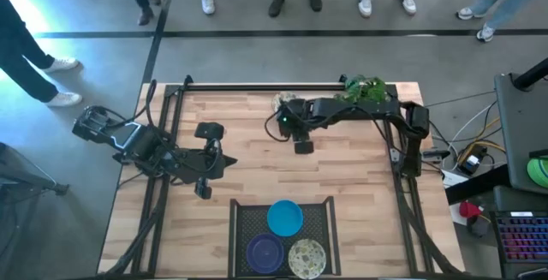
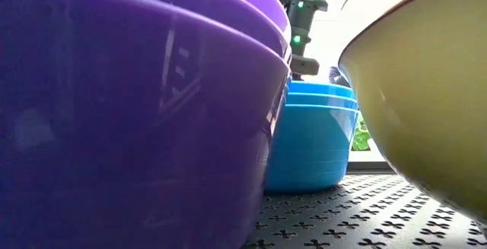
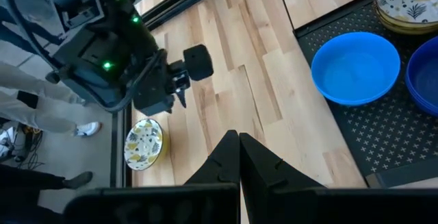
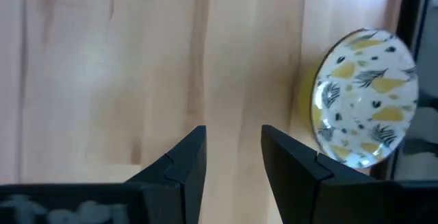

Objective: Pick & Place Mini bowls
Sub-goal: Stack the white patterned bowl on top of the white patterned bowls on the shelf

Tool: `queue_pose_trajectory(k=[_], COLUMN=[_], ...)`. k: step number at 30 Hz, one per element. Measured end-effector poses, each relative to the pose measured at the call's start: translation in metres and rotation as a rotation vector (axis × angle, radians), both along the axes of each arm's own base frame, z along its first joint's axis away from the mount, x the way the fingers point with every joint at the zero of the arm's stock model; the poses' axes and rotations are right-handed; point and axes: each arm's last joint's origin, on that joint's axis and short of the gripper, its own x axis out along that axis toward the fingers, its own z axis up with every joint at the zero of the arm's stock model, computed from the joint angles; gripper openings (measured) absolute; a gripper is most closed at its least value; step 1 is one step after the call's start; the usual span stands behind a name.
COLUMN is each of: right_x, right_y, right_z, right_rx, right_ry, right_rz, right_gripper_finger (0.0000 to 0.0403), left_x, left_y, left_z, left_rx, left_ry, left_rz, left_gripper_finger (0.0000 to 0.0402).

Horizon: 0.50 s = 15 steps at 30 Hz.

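Observation:
A cream bowl with a speckled pattern (image 1: pixel 282 102) sits on its base on the wooden table near the far edge; it also shows in the right wrist view (image 4: pixel 366 97) and the left wrist view (image 3: pixel 144 144). My right gripper (image 1: pixel 289 130) hovers just beside it, open and empty (image 4: pixel 233 148), with bare wood between its fingers. A blue bowl (image 1: pixel 284 217), a purple bowl (image 1: pixel 265 251) and a cream bowl (image 1: pixel 306 258) stand in the black mesh tray (image 1: pixel 244 220) at the near edge. My left gripper (image 3: pixel 238 148) is shut and empty over the table's left half (image 1: pixel 224 162).
A leafy green plant (image 1: pixel 364 90) stands at the far right, behind my right arm. In the low view the purple stack (image 2: pixel 129 112), blue stack (image 2: pixel 312 135) and cream bowl (image 2: pixel 426 89) fill the foreground. Several people stand beyond the table's far edge.

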Motion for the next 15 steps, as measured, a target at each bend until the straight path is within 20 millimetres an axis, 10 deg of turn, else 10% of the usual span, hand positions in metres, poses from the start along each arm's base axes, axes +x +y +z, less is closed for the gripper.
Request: queue_pose_trajectory(k=[15], right_x=[0.013], right_y=[-0.007], right_z=[-0.023], right_rx=[-0.149], right_ry=[-0.051], right_rz=[0.027], right_gripper_finger=[0.0134], left_x=[-0.001], left_y=[0.0], left_z=[0.0], left_rx=[-0.005], left_ry=[0.005], left_rz=[0.005], left_gripper_finger=[0.0])
